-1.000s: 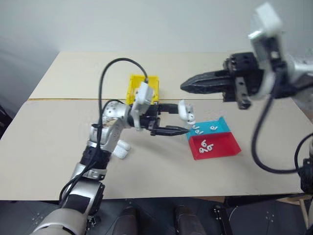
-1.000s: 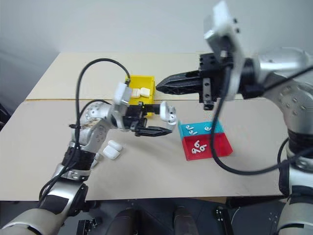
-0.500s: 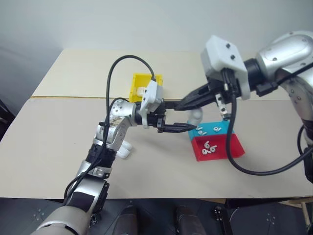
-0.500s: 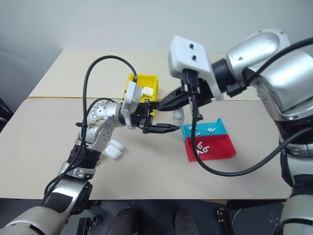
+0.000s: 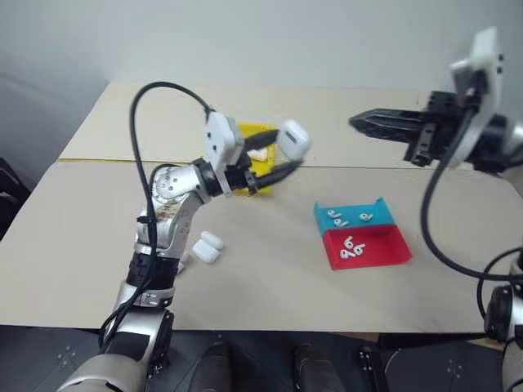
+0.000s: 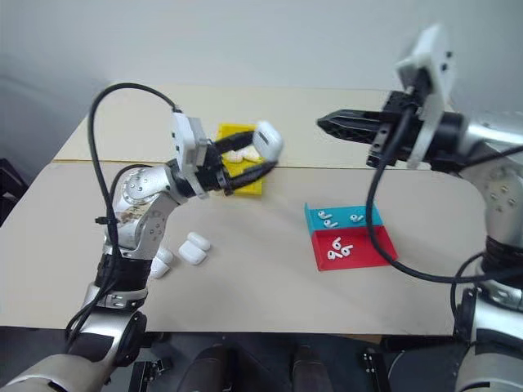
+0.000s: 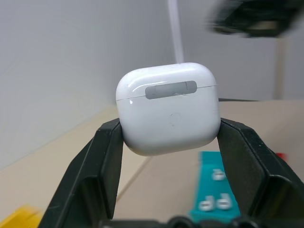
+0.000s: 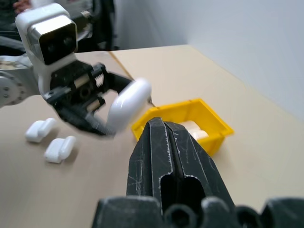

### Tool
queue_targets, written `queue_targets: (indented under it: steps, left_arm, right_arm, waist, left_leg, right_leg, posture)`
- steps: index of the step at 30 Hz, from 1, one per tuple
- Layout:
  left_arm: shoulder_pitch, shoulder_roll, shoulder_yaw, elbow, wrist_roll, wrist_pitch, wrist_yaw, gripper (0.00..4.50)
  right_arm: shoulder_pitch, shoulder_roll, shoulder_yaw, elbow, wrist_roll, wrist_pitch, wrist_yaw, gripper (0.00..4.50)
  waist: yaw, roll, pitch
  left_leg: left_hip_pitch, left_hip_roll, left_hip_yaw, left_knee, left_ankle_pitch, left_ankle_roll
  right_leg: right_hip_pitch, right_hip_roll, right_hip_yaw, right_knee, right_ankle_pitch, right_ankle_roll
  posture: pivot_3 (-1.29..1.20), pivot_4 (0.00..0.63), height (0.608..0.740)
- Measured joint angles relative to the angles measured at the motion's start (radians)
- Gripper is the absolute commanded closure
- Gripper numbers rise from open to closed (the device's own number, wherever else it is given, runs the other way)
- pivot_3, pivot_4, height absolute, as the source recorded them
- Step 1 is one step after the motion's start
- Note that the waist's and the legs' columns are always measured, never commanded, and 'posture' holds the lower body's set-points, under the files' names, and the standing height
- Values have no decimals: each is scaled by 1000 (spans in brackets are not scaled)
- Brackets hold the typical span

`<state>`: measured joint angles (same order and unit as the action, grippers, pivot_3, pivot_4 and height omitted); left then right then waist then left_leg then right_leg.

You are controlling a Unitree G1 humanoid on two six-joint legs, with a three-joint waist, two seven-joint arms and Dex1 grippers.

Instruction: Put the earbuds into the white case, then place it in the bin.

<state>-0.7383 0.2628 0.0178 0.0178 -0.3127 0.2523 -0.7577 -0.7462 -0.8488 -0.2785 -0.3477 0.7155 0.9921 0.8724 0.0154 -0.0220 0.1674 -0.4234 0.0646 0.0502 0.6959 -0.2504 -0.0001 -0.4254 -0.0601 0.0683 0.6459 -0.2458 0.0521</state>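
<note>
Two grippers are raised above the table (image 5: 270, 278) in the head views: the left gripper (image 5: 282, 155) pinches the white case (image 5: 292, 137) over the yellow bin (image 6: 245, 181), well clear of the earbuds (image 5: 353, 247) in the cyan and red trays (image 5: 361, 234). Left wrist view: the case, lid closed, sits between both fingers (image 7: 102, 166). Right wrist view: the right gripper (image 8: 164, 124) has its jaws pressed together, holding nothing.

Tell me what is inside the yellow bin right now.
White case-like pieces lie inside the yellow bin; the right wrist view shows at least one. How many is unclear: the right gripper and the held white case cover the rest.
</note>
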Motion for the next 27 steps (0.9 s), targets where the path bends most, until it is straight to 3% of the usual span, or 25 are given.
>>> queue_targets:
  steps: [5,13,14,19,27]
  left_arm:
    - [-63,-63,16,119,149,52,326,1736]
    - [-249,-113,-14,545,278,138,569,1736]
    - [-268,-113,-13,581,282,135,577,1736]
    - [-323,-114,-16,681,284,130,553,28]
    - [-262,-89,1,529,245,84,462,6]
  right_arm:
    - [119,38,-17,-125,59,56,-114,4459]
    - [145,19,4,-185,95,89,-202,4459]
    - [146,5,9,-188,95,89,-202,4459]
    - [164,-24,12,-195,96,89,-207,4500]
    - [181,-25,11,-198,121,88,-230,4500]
  waist:
    - [-2,0,0]
    - [-5,0,0]
    - [-5,0,0]
    - [-5,0,0]
    - [-6,0,0]
  left_leg:
    - [1,-1,-1,0,0,0]
    - [0,-2,-1,0,0,0]
    - [0,-2,-1,-1,0,0]
    - [-1,-2,-1,-2,0,0]
    - [0,-2,-1,-2,0,0]
  right_leg:
    - [1,0,0,0,0,0]
    - [0,0,0,-1,0,1]
    - [0,0,0,-2,0,1]
    - [0,0,0,-3,0,1]
    - [0,0,0,-3,0,1]
  posture:
    - [0,150,740]
    - [0,150,740]
    - [0,150,740]
    - [0,150,740]
    - [0,150,740]
